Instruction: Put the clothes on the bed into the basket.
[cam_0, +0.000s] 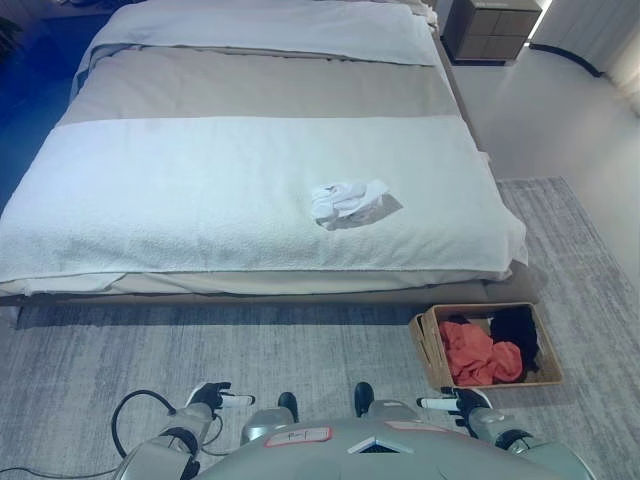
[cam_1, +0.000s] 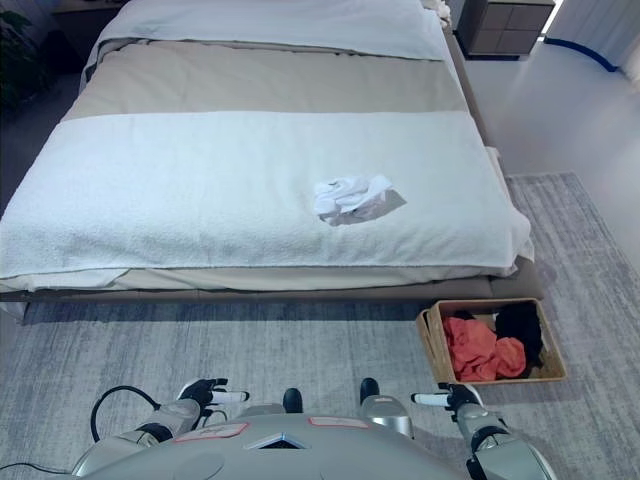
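Clothes: one white bundle left on the bed, the basket already part filled.

Nearest me, my left hand (cam_0: 212, 397) and right hand (cam_0: 455, 403) hang low over the grey rug (cam_0: 300, 350), both empty with fingers loosely extended, holding nothing. Just ahead to my right the basket (cam_0: 428, 352) sits on the rug against the bed's foot, with an orange garment (cam_0: 478, 355) and a black garment (cam_0: 518, 330) inside. Farther on, the white clothes (cam_0: 345, 200) lie crumpled on the bed (cam_0: 150, 200), well in from its near edge. I judge them light, soft and limp; pinching the bunched middle should lift them whole. The cover around them is bare, and the rug left of the basket gives open room.
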